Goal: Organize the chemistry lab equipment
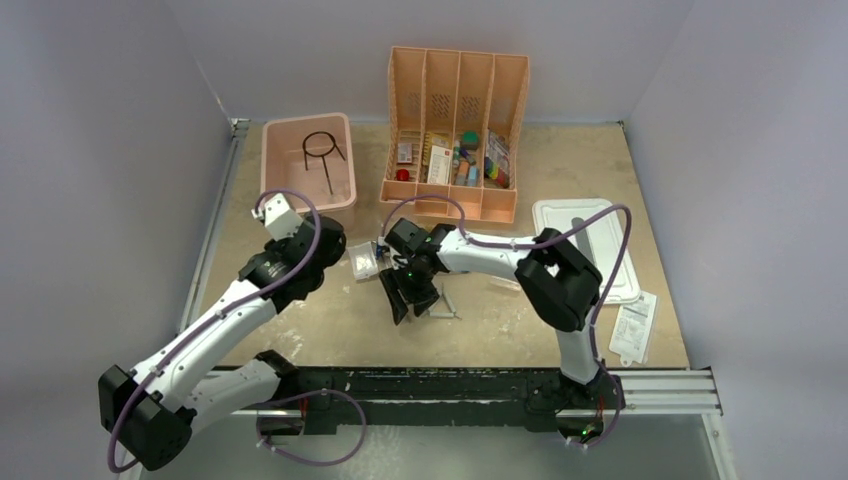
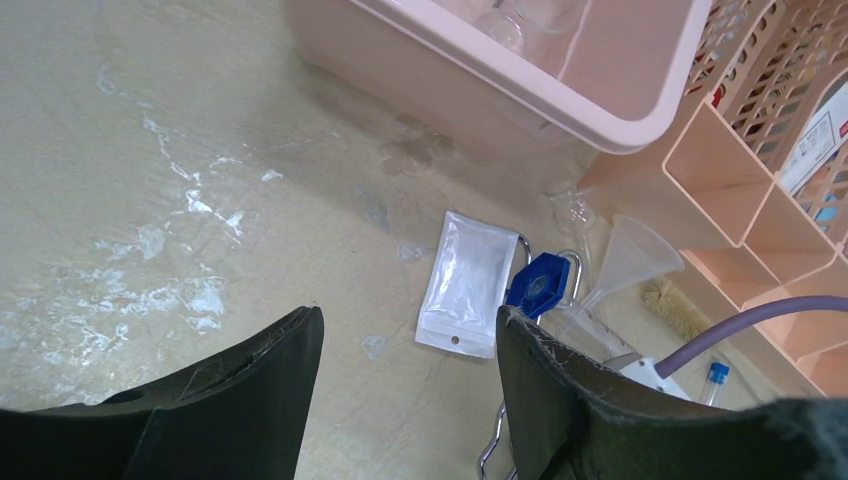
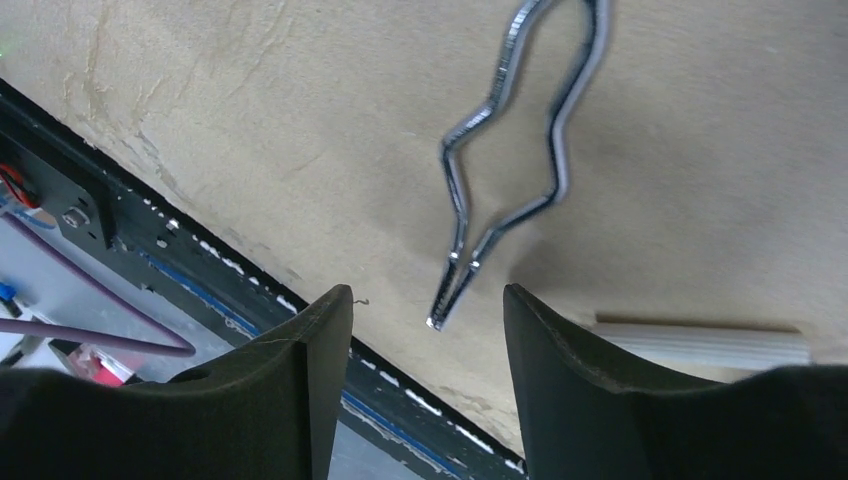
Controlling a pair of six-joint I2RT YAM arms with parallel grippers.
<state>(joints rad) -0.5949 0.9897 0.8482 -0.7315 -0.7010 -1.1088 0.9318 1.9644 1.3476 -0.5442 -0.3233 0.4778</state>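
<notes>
Metal tongs [image 3: 520, 160] lie flat on the table, their closed tip pointing at the gap of my right gripper [image 3: 427, 295], which is open and holds nothing. A white rod [image 3: 700, 345] lies beside its right finger. My left gripper [image 2: 410, 315] is open and empty, hovering short of a clear packet [image 2: 470, 280]. Beside that packet are a blue cap piece [image 2: 538, 283], a clear funnel [image 2: 625, 265], a brush [image 2: 672, 305] and a blue-capped tube [image 2: 716, 375]. The black wire ring tripod [image 1: 322, 150] rests in the pink bin [image 1: 345, 195]. From above, the right gripper [image 1: 408, 295] is mid-table and the left gripper [image 1: 330, 245] is left of the packet [image 1: 362, 262].
The orange divider organizer [image 1: 455, 205] stands at the back centre with colourful small items. A white lid [image 1: 580, 245] lies on the right, and printed packets [image 1: 632, 325] near the right edge. The table's black front rail [image 3: 200, 250] runs along its front edge, in front of my right gripper.
</notes>
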